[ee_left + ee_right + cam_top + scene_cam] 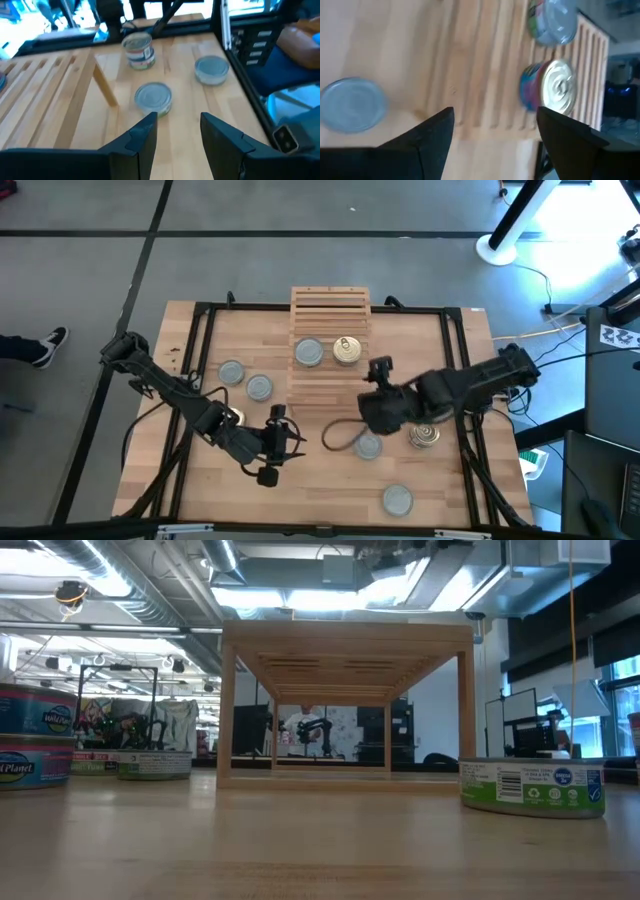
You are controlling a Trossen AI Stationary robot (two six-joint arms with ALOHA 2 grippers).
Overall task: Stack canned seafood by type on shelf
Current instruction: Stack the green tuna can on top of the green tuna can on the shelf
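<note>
Slatted shelf [330, 330] stood mid-table, holding grey-topped tin [309, 352] beside golden ring-pull tin [347, 349]. Right gripper [380, 367] hovered just beside shelf's near right corner, jaws wide apart, empty. Left gripper [277, 416] hung over tabletop [320, 490] in front of shelf, jaws apart, empty. Other tins lay scattered on tabletop.

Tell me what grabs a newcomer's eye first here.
The slatted wooden shelf at the table's far middle, with one grey-topped can and one golden-topped can side by side on it. The two dark arms flank it, the right gripper open beside the shelf and the left gripper near its front edge.
</note>
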